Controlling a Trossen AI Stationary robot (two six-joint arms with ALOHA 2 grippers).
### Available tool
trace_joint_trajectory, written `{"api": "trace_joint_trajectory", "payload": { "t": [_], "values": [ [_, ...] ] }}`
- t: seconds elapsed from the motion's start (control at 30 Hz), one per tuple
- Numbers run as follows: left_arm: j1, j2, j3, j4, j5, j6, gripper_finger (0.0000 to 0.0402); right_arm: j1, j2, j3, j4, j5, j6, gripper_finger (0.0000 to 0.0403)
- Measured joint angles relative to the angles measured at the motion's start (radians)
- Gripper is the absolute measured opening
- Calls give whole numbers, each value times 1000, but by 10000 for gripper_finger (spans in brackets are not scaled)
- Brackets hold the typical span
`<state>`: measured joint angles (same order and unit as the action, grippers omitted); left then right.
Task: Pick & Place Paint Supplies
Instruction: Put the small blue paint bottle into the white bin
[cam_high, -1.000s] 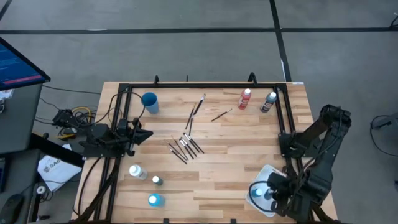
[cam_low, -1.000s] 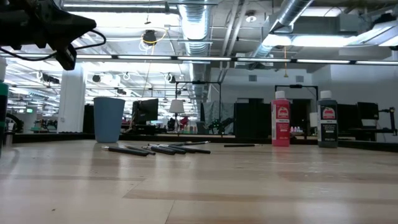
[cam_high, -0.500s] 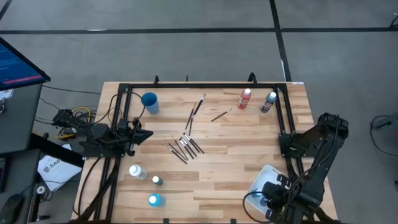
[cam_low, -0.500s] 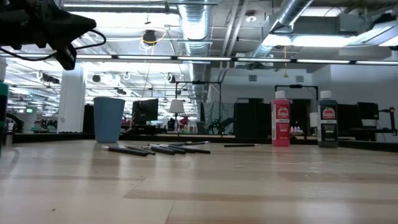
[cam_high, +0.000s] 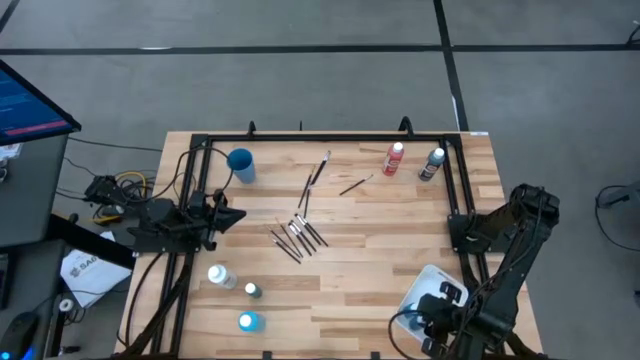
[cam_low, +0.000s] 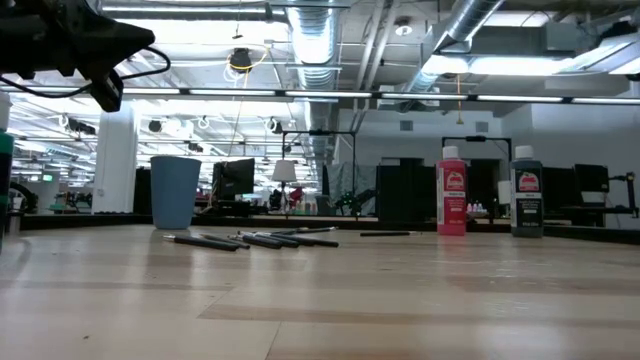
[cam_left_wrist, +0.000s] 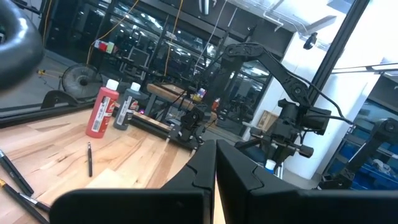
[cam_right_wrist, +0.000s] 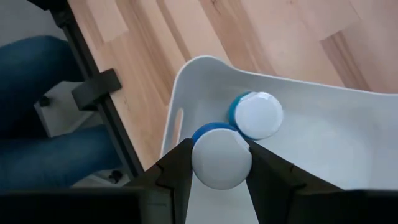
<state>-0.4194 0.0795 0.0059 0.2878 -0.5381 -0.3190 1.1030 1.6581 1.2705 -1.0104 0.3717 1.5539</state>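
My right gripper (cam_right_wrist: 221, 180) hangs over the white tray (cam_right_wrist: 323, 155) at the table's near right corner, shut on a blue paint bottle with a white cap (cam_right_wrist: 221, 157). A second blue bottle (cam_right_wrist: 257, 115) stands in the tray just beyond it. In the high view the arm partly hides both bottles. My left gripper (cam_left_wrist: 216, 177) is shut and waits above the table's left side (cam_high: 236, 216). Dark paintbrushes (cam_high: 298, 237) lie at mid-table. A red bottle (cam_high: 394, 158) and a dark bottle (cam_high: 432, 164) stand at the far right. My right gripper pinches the blue bottle between its two fingers, just below the white cap's rim (cam_right_wrist: 198, 138). The fingers come steeply from above. The bottle stands upright in the hold, inside the tray's outline. The cap hides its bottom, so whether it rests on the tray floor cannot be told.
A blue cup (cam_high: 240, 163) stands far left. A white bottle (cam_high: 220, 276), a small teal one (cam_high: 252, 290) and a blue one (cam_high: 248, 322) stand near left. More brushes (cam_high: 318, 172) lie toward the far edge. A black frame rail (cam_high: 455, 215) runs beside the tray.
My right gripper has sunk over the white tray and gone a little toward the table's near edge. Its arm now covers part of the blue bottles that showed in the tray a second ago.
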Motion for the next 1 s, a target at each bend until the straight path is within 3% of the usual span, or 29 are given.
{"api": "trace_joint_trajectory", "payload": {
  "t": [1.0],
  "values": [
    [0,0,0,9,0,0,4,-52,0,0,29,26,-71,127]
  ]
}}
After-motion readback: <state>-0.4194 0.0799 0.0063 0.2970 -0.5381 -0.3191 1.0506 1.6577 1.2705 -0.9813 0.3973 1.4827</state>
